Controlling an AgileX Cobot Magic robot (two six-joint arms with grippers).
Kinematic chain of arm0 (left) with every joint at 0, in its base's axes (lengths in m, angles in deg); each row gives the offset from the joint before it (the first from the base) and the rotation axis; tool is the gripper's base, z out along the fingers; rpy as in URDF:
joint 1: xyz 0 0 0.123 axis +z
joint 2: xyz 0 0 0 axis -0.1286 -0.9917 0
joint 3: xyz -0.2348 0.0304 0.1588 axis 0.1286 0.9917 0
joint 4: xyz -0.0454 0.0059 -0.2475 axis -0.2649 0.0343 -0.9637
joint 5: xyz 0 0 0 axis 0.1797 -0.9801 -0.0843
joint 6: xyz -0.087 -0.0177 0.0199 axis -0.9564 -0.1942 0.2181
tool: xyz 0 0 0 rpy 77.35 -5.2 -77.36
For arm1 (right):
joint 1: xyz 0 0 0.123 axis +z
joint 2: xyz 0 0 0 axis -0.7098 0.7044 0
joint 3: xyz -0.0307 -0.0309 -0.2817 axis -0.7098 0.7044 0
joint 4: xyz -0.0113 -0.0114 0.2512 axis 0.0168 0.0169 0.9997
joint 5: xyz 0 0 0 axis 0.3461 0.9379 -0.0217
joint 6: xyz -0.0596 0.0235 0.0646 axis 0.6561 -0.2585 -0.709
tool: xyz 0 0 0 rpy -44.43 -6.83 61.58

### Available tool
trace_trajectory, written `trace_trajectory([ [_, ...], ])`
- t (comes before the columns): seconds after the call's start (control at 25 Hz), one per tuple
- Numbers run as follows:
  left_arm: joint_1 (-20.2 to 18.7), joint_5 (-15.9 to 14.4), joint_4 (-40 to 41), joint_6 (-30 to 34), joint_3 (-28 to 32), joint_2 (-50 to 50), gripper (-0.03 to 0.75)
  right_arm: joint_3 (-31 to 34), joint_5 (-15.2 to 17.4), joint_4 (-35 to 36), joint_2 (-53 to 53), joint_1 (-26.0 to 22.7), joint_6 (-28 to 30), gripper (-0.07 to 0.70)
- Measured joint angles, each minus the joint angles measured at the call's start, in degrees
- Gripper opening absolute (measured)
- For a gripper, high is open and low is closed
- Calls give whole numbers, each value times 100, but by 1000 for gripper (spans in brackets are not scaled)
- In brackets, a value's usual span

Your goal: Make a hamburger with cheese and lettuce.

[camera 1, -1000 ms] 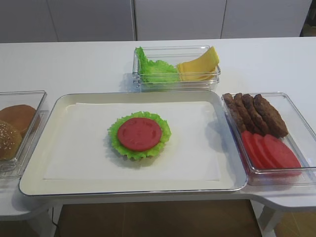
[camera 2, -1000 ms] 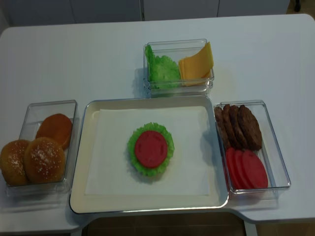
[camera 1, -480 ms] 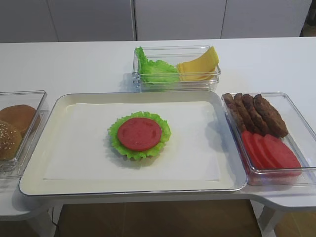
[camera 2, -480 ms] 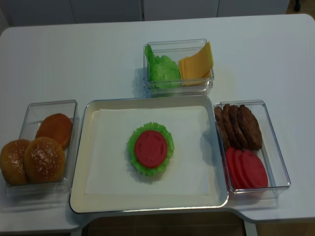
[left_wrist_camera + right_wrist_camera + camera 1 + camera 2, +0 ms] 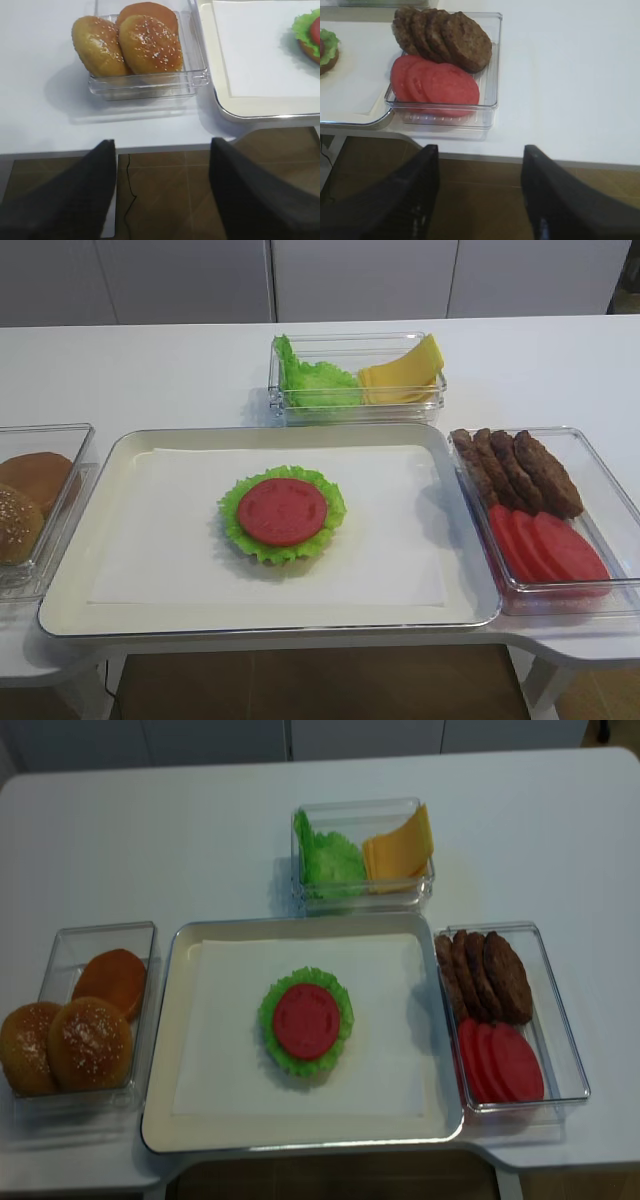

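Cheese (image 5: 404,376) in far bin looks thin, light, slick, so pinch the raised corner; both pincers (image 5: 480,195) (image 5: 162,195) wide open, empty, off the surface.

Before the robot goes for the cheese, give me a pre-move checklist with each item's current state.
1. Hamburger sits near the middle of the tray, lettuce under a red tomato slice: ok.
2. Cheese available in the far bin, leaning beside spare lettuce: ok.
3. Cheese already on the stack: not ok, none there yet.
4. Right pincer open and empty, off the table's near edge: ok.
5. Left pincer open and empty, near the buns: ok.
6. Whether the cheese slices will separate singly: cannot tell.
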State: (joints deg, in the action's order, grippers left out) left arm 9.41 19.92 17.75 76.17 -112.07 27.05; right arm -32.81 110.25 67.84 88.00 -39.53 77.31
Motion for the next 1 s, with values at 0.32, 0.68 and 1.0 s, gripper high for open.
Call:
trace_trajectory([
  [0.32,0,0,0,0,0,0,439,0,0,14,0,-369,0,398],
  [0.68,0,0,0,0,0,0,439,0,0,14,0,-386,0,398],
  [1.0,0,0,0,0,0,0,439,0,0,18,0,-386,0,398],
])
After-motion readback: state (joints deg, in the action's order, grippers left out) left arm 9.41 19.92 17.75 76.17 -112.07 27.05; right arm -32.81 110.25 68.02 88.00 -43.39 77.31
